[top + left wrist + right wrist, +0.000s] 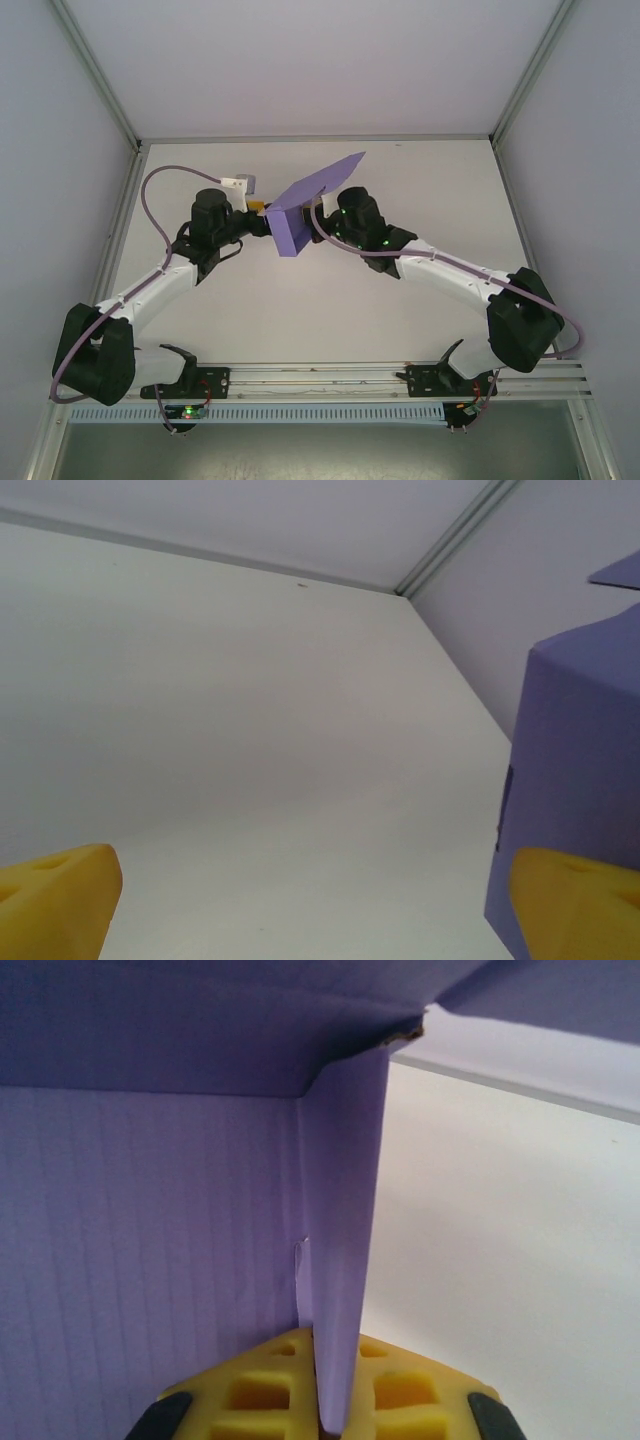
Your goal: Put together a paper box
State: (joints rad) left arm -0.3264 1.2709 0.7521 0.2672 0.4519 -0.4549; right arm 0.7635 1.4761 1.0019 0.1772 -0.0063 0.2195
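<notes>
The thin violet paper box (290, 228), a half-folded cuboid with one long flap (330, 175) open, sits above the far middle of the white table (400, 300), between the two arms; whether its base touches the table I cannot tell.

The right gripper (330, 1400) is clamped on it; in the right wrist view the yellow fingers (265, 1390) pinch an upright side wall (340, 1210) edge-on, with the ribbed inside of the box to the left of that wall.

The left gripper (315, 905) stands wide apart and holds nothing; in its wrist view one yellow finger (575, 900) lies against or just in front of the box's outer face, the other sits well clear over bare table.

In the top view the box lies at 3 o'clock from the left gripper, just beside it, and at 9 o'clock from the right one; its long axis, with the flap, runs from 7 o'clock to 1 o'clock.

By my judgement the box is partly formed and the flap is not yet closed; the free left arm is the nearer one to fold it while the right arm holds the wall.
</notes>
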